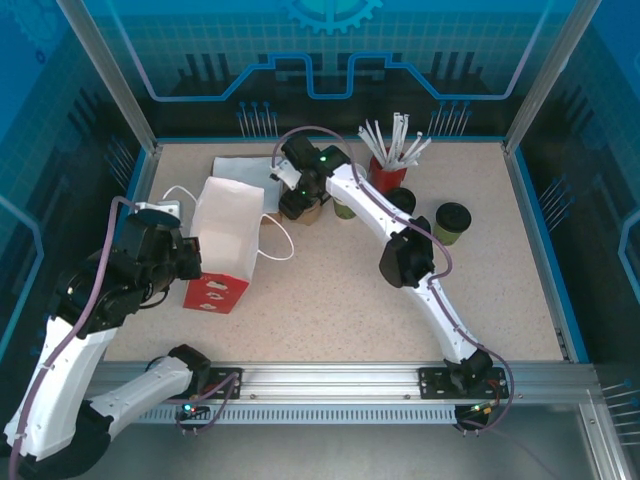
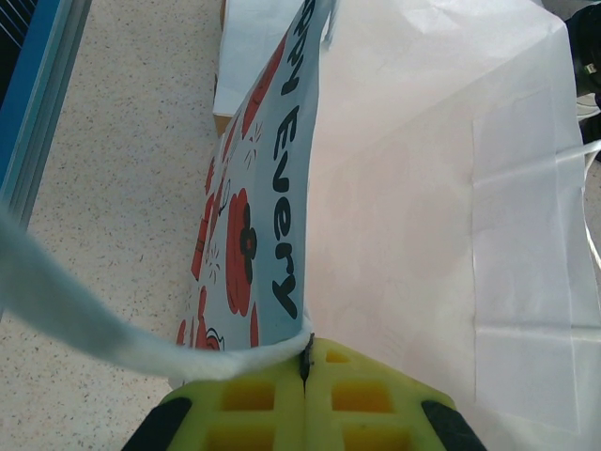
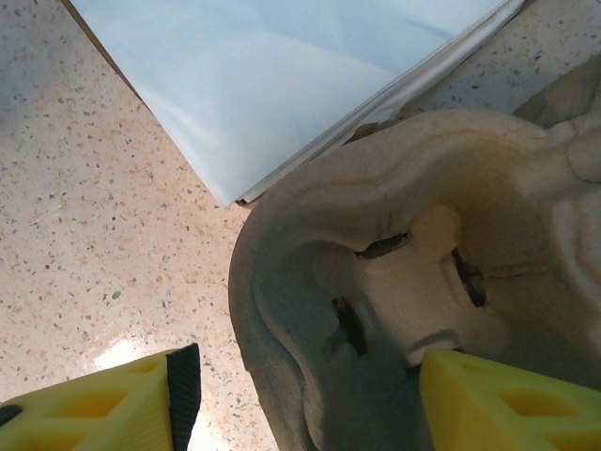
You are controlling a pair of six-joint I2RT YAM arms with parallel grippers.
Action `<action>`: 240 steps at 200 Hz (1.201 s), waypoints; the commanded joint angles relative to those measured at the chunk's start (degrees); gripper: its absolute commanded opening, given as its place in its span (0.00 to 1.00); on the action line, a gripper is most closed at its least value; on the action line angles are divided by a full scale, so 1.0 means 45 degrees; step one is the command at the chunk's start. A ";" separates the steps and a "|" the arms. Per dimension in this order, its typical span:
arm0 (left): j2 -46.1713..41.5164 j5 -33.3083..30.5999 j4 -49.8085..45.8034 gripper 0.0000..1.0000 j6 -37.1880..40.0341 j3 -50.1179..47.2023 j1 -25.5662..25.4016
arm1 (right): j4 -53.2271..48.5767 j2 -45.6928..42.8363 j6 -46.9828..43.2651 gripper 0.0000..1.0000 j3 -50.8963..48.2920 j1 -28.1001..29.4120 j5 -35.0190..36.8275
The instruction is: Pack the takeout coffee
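Observation:
An olive-green takeout coffee cup (image 1: 452, 222) with a black lid stands at the back right of the table. A second lidded cup (image 1: 402, 199) sits beside my right arm, and a green cup (image 1: 345, 209) sits next to the pulp cup carrier (image 1: 310, 212). My right gripper (image 1: 298, 197) hangs over that carrier. In the right wrist view the gripper (image 3: 310, 413) is open, with the rim of the carrier (image 3: 423, 235) between its jaws. My left gripper (image 2: 305, 362) is shut on the top edge of the upright white paper bag (image 2: 423, 188), which has a red printed base (image 1: 213, 292).
A red cup of white straws (image 1: 388, 172) stands at the back, behind my right arm. A flat folded white bag (image 1: 240, 168) lies at the back left, its corner (image 3: 282, 85) next to the carrier. The bag's loop handle (image 1: 275, 240) sticks out above the table. Blue walls ring the table.

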 commanded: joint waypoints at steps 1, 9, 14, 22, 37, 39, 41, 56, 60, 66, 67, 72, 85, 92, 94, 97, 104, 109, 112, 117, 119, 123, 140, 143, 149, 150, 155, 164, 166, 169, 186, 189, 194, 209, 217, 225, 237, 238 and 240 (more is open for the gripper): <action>0.0048 -0.0151 0.0192 0.00 0.0305 -0.0016 0.0099 | -0.0517 0.0513 -0.0497 0.66 0.0087 0.0356 -0.0305; 0.0044 -0.0168 0.0173 0.00 0.0286 -0.0023 0.0099 | -0.0570 0.0559 -0.0547 0.65 0.0120 0.0388 -0.0305; 0.0036 -0.0166 0.0166 0.00 0.0288 -0.0023 0.0099 | -0.0613 0.0586 -0.0567 0.65 0.0136 0.0395 -0.0309; 0.0027 -0.0176 0.0163 0.00 0.0288 -0.0004 0.0101 | -0.0706 0.0639 -0.0597 0.64 0.0163 0.0422 -0.0331; -0.0005 -0.0224 0.0093 0.00 0.0289 0.0035 0.0099 | -0.0870 0.0643 -0.0675 0.62 0.0171 0.0443 -0.0425; -0.0005 -0.0229 0.0101 0.00 0.0299 0.0050 0.0099 | -0.0897 0.0633 -0.0682 0.62 0.0176 0.0454 -0.0426; -0.0009 -0.0245 0.0104 0.00 0.0306 0.0054 0.0099 | -0.0924 0.0640 -0.0684 0.61 0.0182 0.0451 -0.0436; -0.0006 -0.0264 0.0067 0.00 0.0320 0.0103 0.0099 | -0.1138 0.0575 -0.0723 0.57 0.0200 0.0445 -0.0513; -0.0017 -0.0264 0.0070 0.00 0.0313 0.0095 0.0099 | -0.1187 0.0536 -0.0724 0.56 0.0193 0.0466 -0.0524; -0.0017 -0.0288 0.0065 0.00 0.0327 0.0109 0.0106 | -0.1303 0.0480 -0.0742 0.55 0.0181 0.0474 -0.0558; -0.0017 -0.0295 0.0065 0.00 0.0318 0.0101 0.0112 | -0.1303 0.0480 -0.0742 0.55 0.0181 0.0474 -0.0558; -0.0017 -0.0284 0.0065 0.00 0.0318 0.0102 0.0099 | -0.1384 0.0444 -0.0740 0.54 0.0181 0.0469 -0.0609; -0.0017 -0.0278 0.0103 0.00 0.0328 0.0106 0.0101 | -0.1554 0.0297 -0.0724 0.51 0.0142 0.0464 -0.0813; -0.0002 -0.0264 0.0104 0.00 0.0324 0.0080 0.0099 | -0.1646 0.0190 -0.0723 0.50 0.0094 0.0467 -0.0936; -0.0014 -0.0264 0.0104 0.00 0.0327 0.0076 0.0113 | -0.1672 0.0168 -0.0714 0.50 0.0093 0.0484 -0.0974; -0.0012 -0.0268 0.0104 0.00 0.0328 0.0075 0.0101 | -0.1713 0.0103 -0.0723 0.50 0.0049 0.0502 -0.1023; -0.0006 -0.0264 0.0116 0.00 0.0323 0.0075 0.0099 | -0.1802 0.0005 -0.0705 0.49 -0.0007 0.0520 -0.1102; -0.0017 -0.0264 0.0104 0.00 0.0318 0.0075 0.0100 | -0.1849 -0.0074 -0.0695 0.49 -0.0096 0.0532 -0.1161; -0.0017 -0.0264 0.0119 0.00 0.0327 0.0075 0.0099 | -0.1894 -0.0128 -0.0671 0.49 -0.0127 0.0555 -0.1194; -0.0006 -0.0277 0.0108 0.00 0.0327 0.0075 0.0099 | -0.1977 -0.0214 -0.0639 0.49 -0.0206 0.0572 -0.1294; -0.0015 -0.0267 0.0105 0.00 0.0328 0.0080 0.0099 | -0.2024 -0.0250 -0.0629 0.49 -0.0241 0.0579 -0.1317; -0.0014 -0.0274 0.0105 0.00 0.0328 0.0075 0.0099 | -0.2086 -0.0328 -0.0598 0.49 -0.0310 0.0598 -0.1404; -0.0003 -0.0292 0.0123 0.00 0.0338 0.0074 0.0099 | -0.2305 -0.0655 -0.0462 0.48 -0.0695 0.0673 -0.1954; -0.0016 -0.0287 0.0124 0.00 0.0342 0.0084 0.0099 | -0.2349 -0.0723 -0.0452 0.49 -0.0754 0.0678 -0.2087; -0.0017 -0.0294 0.0125 0.00 0.0348 0.0094 0.0099 | -0.2423 -0.0852 -0.0422 0.48 -0.0888 0.0708 -0.2299; -0.0008 -0.0298 0.0125 0.00 0.0348 0.0094 0.0099 | -0.2440 -0.0876 -0.0417 0.48 -0.0919 0.0713 -0.2329; -0.0023 -0.0284 0.0134 0.00 0.0342 0.0094 0.0099 | -0.2489 -0.0977 -0.0366 0.48 -0.1029 0.0751 -0.2440; -0.0027 -0.0302 0.0124 0.00 0.0350 0.0100 0.0099 | -0.2548 -0.1178 -0.0301 0.48 -0.1237 0.0796 -0.2613; -0.0034 -0.0317 0.0124 0.00 0.0353 0.0096 0.0099 | -0.2567 -0.1243 -0.0276 0.48 -0.1270 0.0810 -0.2667; -0.0039 -0.0322 0.0131 0.00 0.0366 0.0102 0.0101 | -0.2587 -0.1310 -0.0275 0.48 -0.1338 0.0832 -0.2730; -0.0100 -0.0342 0.0153 0.00 0.0348 0.0076 0.0099 | -0.2612 -0.1752 -0.0176 0.49 -0.1689 0.0866 -0.3198; -0.0121 -0.0329 0.0162 0.00 0.0348 0.0065 0.0099 | -0.2612 -0.1822 -0.0177 0.49 -0.1720 0.0870 -0.3275; -0.0148 -0.0324 0.0190 0.00 0.0328 0.0046 0.0100 | -0.2612 -0.1973 -0.0161 0.50 -0.1782 0.0857 -0.3402; -0.0260 -0.0247 0.0327 0.00 0.0285 0.0000 0.0099 | -0.2612 -0.2277 -0.0223 0.52 -0.1724 0.0859 -0.3316; -0.0319 -0.0188 0.0380 0.00 0.0271 -0.0020 0.0101 | -0.2584 -0.2434 -0.0325 0.55 -0.1674 0.0856 -0.3035; -0.0364 -0.0167 0.0397 0.00 0.0223 -0.0006 0.0099 | -0.2535 -0.2582 -0.0470 0.59 -0.1644 0.0843 -0.2744; -0.0415 -0.0177 0.0407 0.00 0.0216 0.0011 0.0099 | -0.2535 -0.2658 -0.0760 0.63 -0.1484 0.0771 -0.2535; -0.0421 -0.0171 0.0402 0.00 0.0213 0.0014 0.0099 | -0.2534 -0.2658 -0.0771 0.63 -0.1471 0.0764 -0.2506; -0.0426 -0.0167 0.0399 0.00 0.0207 0.0020 0.0109 | -0.2534 -0.2663 -0.0814 0.64 -0.1436 0.0759 -0.2460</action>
